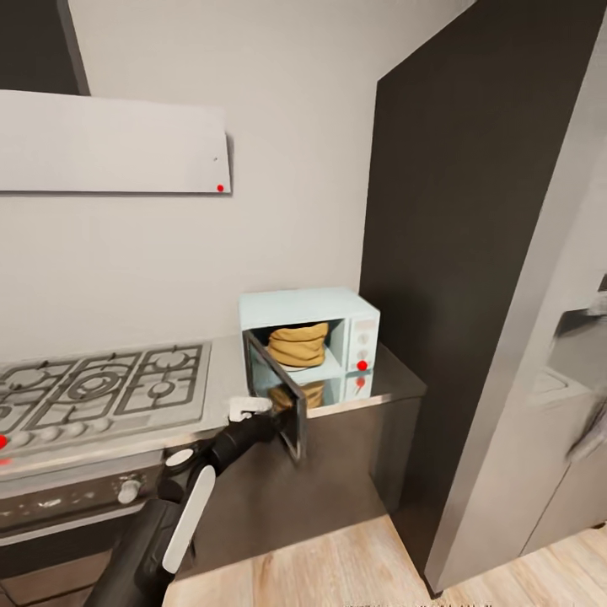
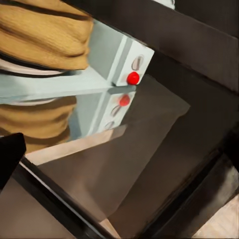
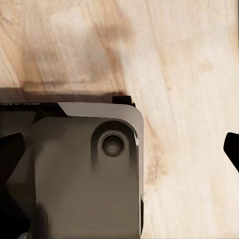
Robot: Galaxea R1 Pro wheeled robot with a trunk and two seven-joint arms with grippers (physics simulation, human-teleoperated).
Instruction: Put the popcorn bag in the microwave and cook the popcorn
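- Beside the microwave (image 1: 310,337), on the side of its knob panel, you have a tall, flat, matte dark cabinet wall (image 1: 455,236), the largest plane near it.
- Under the microwave runs the countertop (image 1: 389,384), a glossy grey steel slab with a thin straight edge; it mirrors the box and its red dot.
- On the microwave's hinge side lies the ridged grey gas hob (image 1: 101,392) with its cast grates.
- Your microwave itself is a small pale blue-white box, and its dark-framed glass door (image 1: 276,393) stands swung open toward you.
- Inside the microwave's cavity sits the popcorn bag (image 1: 298,344), a tan crumpled sack with a rolled rim and creased sides, resting on a pale round plate; the left wrist view shows the same bag (image 2: 42,32) close up.
- At the open door's lower edge you have the left gripper (image 1: 251,410), black-fingered on a black arm; whether its fingers are spread or closed I cannot tell.
- Away from the microwave, your right gripper (image 3: 122,164) hangs over pale wood-grain floor (image 3: 189,74) with its dark fingertips set wide apart, nothing between them.
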